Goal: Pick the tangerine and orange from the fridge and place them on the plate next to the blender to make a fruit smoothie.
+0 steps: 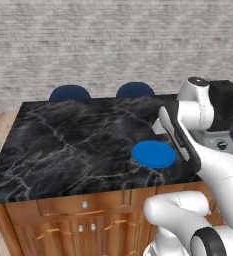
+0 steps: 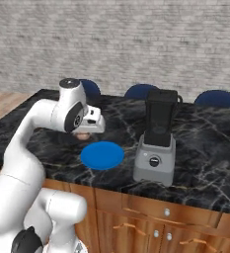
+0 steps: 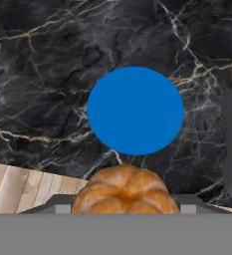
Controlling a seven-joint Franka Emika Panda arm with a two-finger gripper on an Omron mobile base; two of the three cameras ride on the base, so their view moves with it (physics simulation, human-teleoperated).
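Observation:
The bright blue plate lies bare on the black marble island, just left of the blender, a black jar on a grey base. My gripper hangs high above the counter at the plate's near-left edge. It is shut on a lobed, orange-coloured fruit, the tangerine, which sits between the fingertips short of the plate. The orange and the fridge are out of view.
The marble island top stretches wide to the left of the plate. Blue chair backs stand behind its far edge. Wooden drawers front the island, and wood floor shows beyond the counter edge.

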